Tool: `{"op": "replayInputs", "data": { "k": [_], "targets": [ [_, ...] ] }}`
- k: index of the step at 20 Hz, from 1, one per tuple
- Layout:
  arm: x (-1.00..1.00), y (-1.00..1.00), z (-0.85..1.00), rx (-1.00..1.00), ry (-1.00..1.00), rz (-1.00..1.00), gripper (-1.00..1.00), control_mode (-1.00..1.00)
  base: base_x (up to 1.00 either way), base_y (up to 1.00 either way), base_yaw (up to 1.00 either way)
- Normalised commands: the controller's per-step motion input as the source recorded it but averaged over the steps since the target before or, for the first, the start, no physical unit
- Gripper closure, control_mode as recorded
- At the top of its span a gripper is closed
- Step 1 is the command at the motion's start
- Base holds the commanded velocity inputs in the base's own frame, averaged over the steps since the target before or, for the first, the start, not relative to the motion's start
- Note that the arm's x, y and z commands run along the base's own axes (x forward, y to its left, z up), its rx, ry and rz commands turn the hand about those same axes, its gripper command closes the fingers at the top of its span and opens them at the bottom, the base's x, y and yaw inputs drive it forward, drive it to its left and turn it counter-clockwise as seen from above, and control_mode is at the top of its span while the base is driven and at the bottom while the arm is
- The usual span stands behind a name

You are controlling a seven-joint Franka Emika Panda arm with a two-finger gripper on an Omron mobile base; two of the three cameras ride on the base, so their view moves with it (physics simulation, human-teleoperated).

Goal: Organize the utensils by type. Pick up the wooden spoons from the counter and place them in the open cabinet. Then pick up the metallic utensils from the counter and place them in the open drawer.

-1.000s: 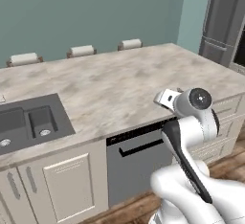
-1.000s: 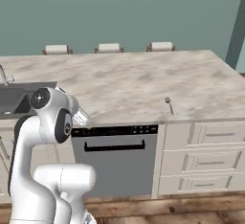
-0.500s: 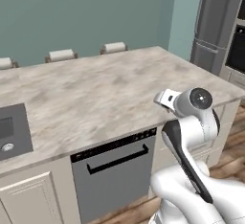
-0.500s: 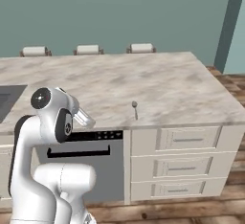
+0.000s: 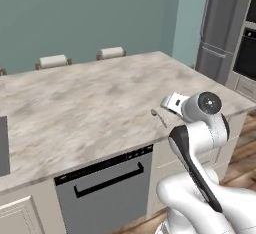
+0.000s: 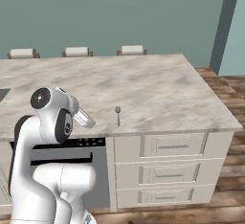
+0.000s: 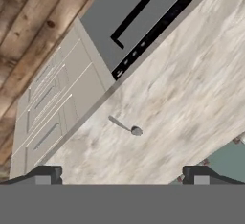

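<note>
A small grey metal spoon point(image 5: 159, 117) point(image 6: 117, 114) point(image 7: 125, 126) lies alone on the beige marbled counter point(image 5: 75, 103) point(image 6: 158, 89) point(image 7: 191, 74), close to its front edge. My gripper point(image 7: 122, 175) hangs above the counter and looks down at the spoon. It is open, its two dark fingertips point(image 7: 48, 173) stand far apart, and nothing is between them. The arm is folded close to the base, with the hand just short of the spoon. The wooden spoons, the open cabinet and the open drawer are out of view.
Below the counter edge sit a grey dishwasher point(image 5: 105, 178) point(image 7: 143, 7) and a stack of three shut drawers point(image 6: 172, 146). A steel fridge point(image 5: 225, 23) stands at the right. Stool backs point(image 6: 131, 50) line the far side. The floor is wood.
The whole picture has shifted left, so the base has driven right along the counter. The sink has nearly left the left base view. The arm keeps its folded pose and the gripper stays open.
</note>
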Motion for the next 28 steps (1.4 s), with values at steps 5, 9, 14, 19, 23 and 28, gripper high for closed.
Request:
{"op": "replayInputs", "data": {
  "k": [5,9,14,19,23,28],
  "targets": [
    [0.0,0.0,0.0,0.0,0.0,0.0,-1.0,1.0,0.43,-0.33,0.0],
    [0.0,0.0,0.0,0.0,0.0,0.0,-1.0,1.0,0.46,-0.21,0.0],
    [0.0,0.0,0.0,0.0,0.0,0.0,-1.0,1.0,0.52,-0.23,0.0],
    [0.0,0.0,0.0,0.0,0.0,0.0,-1.0,1.0,0.53,-0.34,0.0],
    [0.0,0.0,0.0,0.0,0.0,0.0,-1.0,1.0,0.47,-0.28,0.0],
    [0.0,0.0,0.0,0.0,0.0,0.0,-1.0,1.0,0.36,-0.06,0.01]
  ]
}}
